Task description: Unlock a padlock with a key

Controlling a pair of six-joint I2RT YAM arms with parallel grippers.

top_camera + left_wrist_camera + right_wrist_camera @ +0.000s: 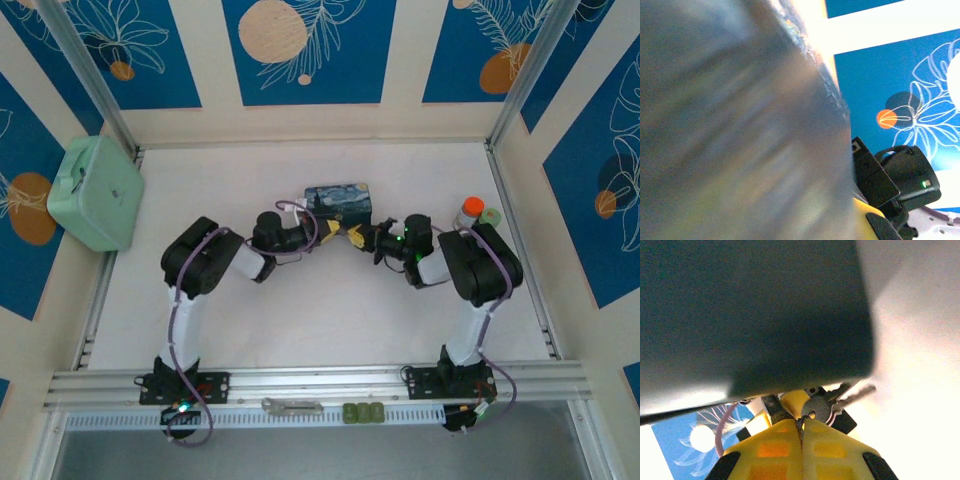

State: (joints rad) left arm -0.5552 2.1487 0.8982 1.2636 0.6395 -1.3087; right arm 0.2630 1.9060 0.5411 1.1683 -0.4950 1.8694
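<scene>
Right tool (802,422) pinching key (824,407), left tool (332,228) closed, both at tin's (338,198) near edge

The left arm (200,265) and right arm (480,265) are bulky black joint housings linked by pale grey tubes, on black bases (180,385) at the frame's bottom. Thin purple cables (175,340) trail along the links. A small green light (400,238) glows right of centre. The right gripper (802,424) has yellow fingers (772,455) moulded with square recesses.

A white tabletop (330,320) sits enclosed by cream walls (300,122) carrying blue panels (350,60) with white leaf outlines and orange circles, evenly lit.
</scene>
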